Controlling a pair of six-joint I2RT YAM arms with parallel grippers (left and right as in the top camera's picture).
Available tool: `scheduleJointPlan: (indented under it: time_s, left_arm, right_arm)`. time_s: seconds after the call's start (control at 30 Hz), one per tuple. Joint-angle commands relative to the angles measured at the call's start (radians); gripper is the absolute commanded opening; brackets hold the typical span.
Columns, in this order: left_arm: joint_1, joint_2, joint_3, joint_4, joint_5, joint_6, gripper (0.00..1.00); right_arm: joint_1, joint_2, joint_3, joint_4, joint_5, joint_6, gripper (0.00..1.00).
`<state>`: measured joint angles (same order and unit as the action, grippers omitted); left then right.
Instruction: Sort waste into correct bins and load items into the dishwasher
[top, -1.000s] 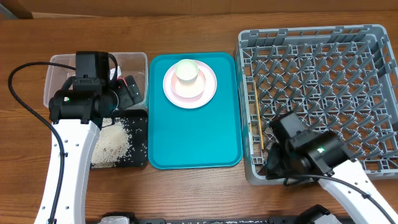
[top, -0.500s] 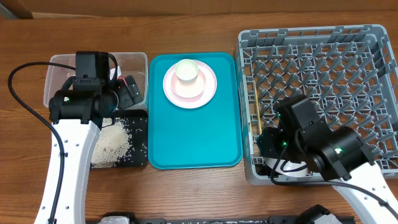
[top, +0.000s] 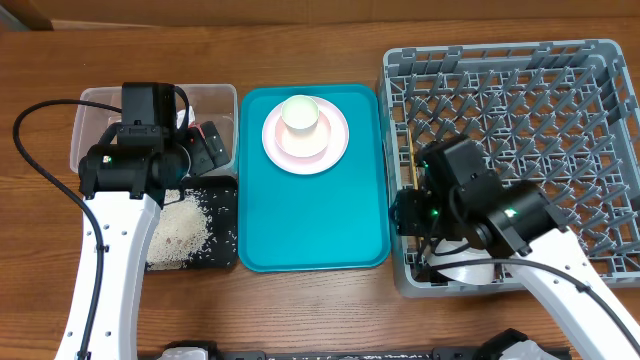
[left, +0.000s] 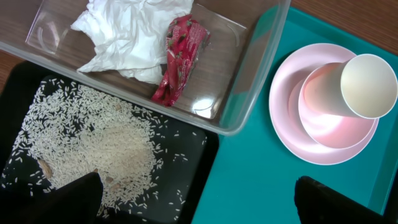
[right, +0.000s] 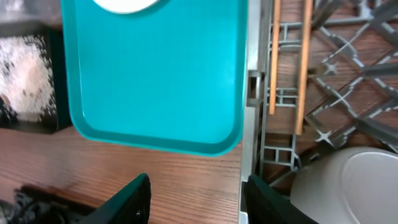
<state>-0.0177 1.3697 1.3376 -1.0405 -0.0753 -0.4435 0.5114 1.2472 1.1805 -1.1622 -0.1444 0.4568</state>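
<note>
1. Though half covered by the right arm (top: 505, 225) from above, reads as a plain white round bowl (right: 348, 186), smooth and unmarked, in the near-left corner of the grey latticed dish rack (top: 520, 100).
2. Shows two thin wooden chopsticks (right: 303, 68) side by side along the rack's left wall, close to the bowl; cannot tell if touching.
3. Shows a pale pink plate (top: 332, 150) at the far end of the flat teal tray (top: 310, 220), with a small white cup (top: 301, 113) mouth-up on it.
4. Finds a crumpled white napkin (left: 130, 31) and a shiny red wrapper (left: 180, 59) inside the clear tub (left: 249, 81), wrapper against the napkin's edge.
5. Finds white rice grains (left: 106, 149) spread over the black tray (left: 193, 168), densest mid-tray; places that tray just nearer than the tub, beside the teal tray's left edge.
6. Shows the left gripper (left: 198, 180) above where tub, black tray and teal tray meet, jaws spread wide, gripping nothing.
7. Shows the right gripper (right: 199, 180) above the rack's left wall beside the teal tray's right edge, jaws parted, nothing between them, bowl just to one side.
</note>
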Motion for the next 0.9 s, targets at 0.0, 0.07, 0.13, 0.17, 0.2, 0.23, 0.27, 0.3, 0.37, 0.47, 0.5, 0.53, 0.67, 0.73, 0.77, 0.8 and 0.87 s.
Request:
scheduleJointPlan:
  time_s: [0.0,0.07,0.13,0.17,0.2,0.23,0.27,0.3,0.37,0.47,0.5,0.53,0.67,0.73,0.77,0.8,0.87]
  left_arm:
    - [0.004,-0.001,0.014,0.001,-0.003,0.002,1.00]
    - [0.004,-0.001,0.014,0.001,-0.003,0.002,1.00]
    - [0.004,-0.001,0.014,0.001,-0.003,0.002,1.00]
    - [0.004,-0.001,0.014,0.001,-0.003,0.002,1.00]
    - [0.004,-0.001,0.014,0.001,-0.003,0.002,1.00]
    - [0.004,-0.001,0.014,0.001,-0.003,0.002,1.00]
    - [0.004,-0.001,0.014,0.001,-0.003,0.002,1.00]
    - [0.004,-0.001,0.014,0.001,-0.003,0.002,1.00]
    - [0.004,-0.001,0.014,0.001,-0.003,0.002,1.00]
    - [0.004,-0.001,0.014,0.001,-0.003,0.002,1.00]
    - [0.004,-0.001,0.014,0.001,-0.003,0.002,1.00]
    - [0.004,-0.001,0.014,0.001,-0.003,0.002,1.00]
    - [0.004,-0.001,0.014,0.001,-0.003,0.002,1.00]
    - [0.004,-0.001,0.014,0.001,-0.003,0.002,1.00]
    - [0.004,-0.001,0.014,0.001,-0.003,0.002,1.00]
    - [0.004,-0.001,0.014,0.001,-0.003,0.002,1.00]
    - [0.004,-0.001,0.014,0.001,-0.003,0.002,1.00]
  right_arm:
    - [0.006,0.055,0.072,-0.002,-0.022,-0.089,0.51]
    - [0.006,0.108,0.130,-0.001,-0.022,-0.130,0.51]
    - [0.006,0.171,0.204,0.004,-0.022,-0.163,0.51]
    - [0.006,0.212,0.255,0.010,-0.022,-0.175,0.51]
    - [0.007,0.249,0.302,0.014,-0.022,-0.185,0.51]
    - [0.010,0.293,0.356,0.021,-0.022,-0.200,0.52]
    - [0.011,0.331,0.402,0.030,-0.022,-0.212,0.53]
    - [0.014,0.368,0.445,0.041,-0.022,-0.227,0.54]
    - [0.020,0.449,0.531,0.077,-0.021,-0.262,0.56]
    - [0.031,0.557,0.626,0.153,-0.021,-0.330,0.55]
    - [0.038,0.588,0.634,0.208,-0.017,-0.359,0.55]
    - [0.045,0.608,0.633,0.259,-0.004,-0.375,0.54]
    - [0.091,0.713,0.629,0.443,0.058,-0.449,0.46]
    - [0.109,0.760,0.629,0.503,0.065,-0.476,0.46]
    - [0.118,0.786,0.629,0.529,0.065,-0.484,0.46]
    - [0.126,0.808,0.627,0.549,0.064,-0.489,0.46]
    - [0.143,0.853,0.627,0.580,0.064,-0.501,0.46]
